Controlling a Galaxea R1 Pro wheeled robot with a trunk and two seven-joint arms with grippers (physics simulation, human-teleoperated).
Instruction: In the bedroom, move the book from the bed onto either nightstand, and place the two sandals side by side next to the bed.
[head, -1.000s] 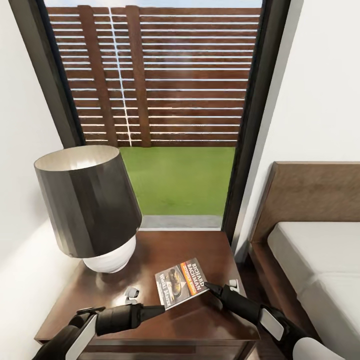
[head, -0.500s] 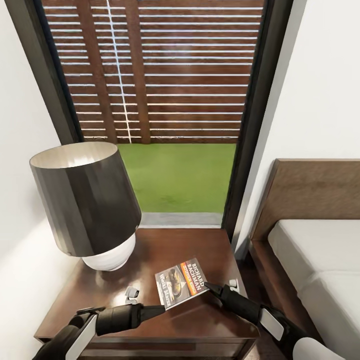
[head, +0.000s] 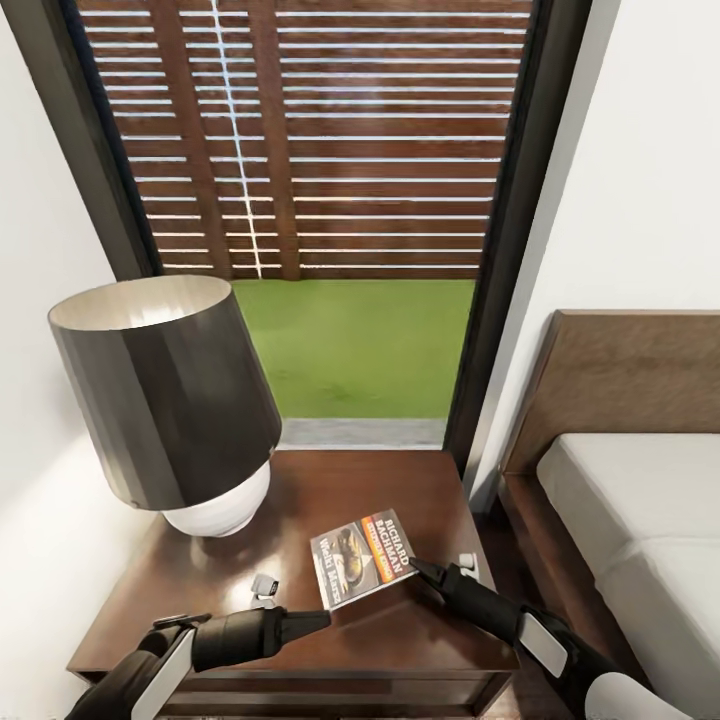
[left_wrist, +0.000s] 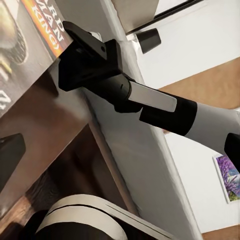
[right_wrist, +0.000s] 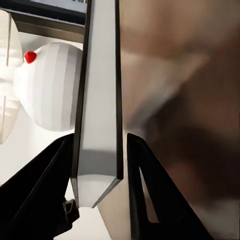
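Note:
The book (head: 360, 558), dark with an orange band, hangs tilted just over the dark brown nightstand (head: 400, 640). My right gripper (head: 420, 571) is shut on its right edge. In the right wrist view the book (right_wrist: 98, 105) stands edge-on between the two black fingers (right_wrist: 150, 190). My left gripper (head: 318, 618) points at the book's near left corner, a little short of it; its fingers overlap, so their state is unclear. The left wrist view shows the book's cover (left_wrist: 25, 45) and the right gripper (left_wrist: 82, 55). The bed (head: 640, 500) lies to the right. The sandals are out of view.
A lamp with a dark grey shade (head: 160, 390) and a white base (head: 220, 505) fills the nightstand's back left. Behind stands a tall dark-framed window (head: 500, 250) with a slatted fence and grass. White walls flank it, and a narrow strip of floor (head: 495, 545) separates nightstand and bed.
The whole head view has shifted as the camera tipped down a little. The book and both grippers stay almost where they were.

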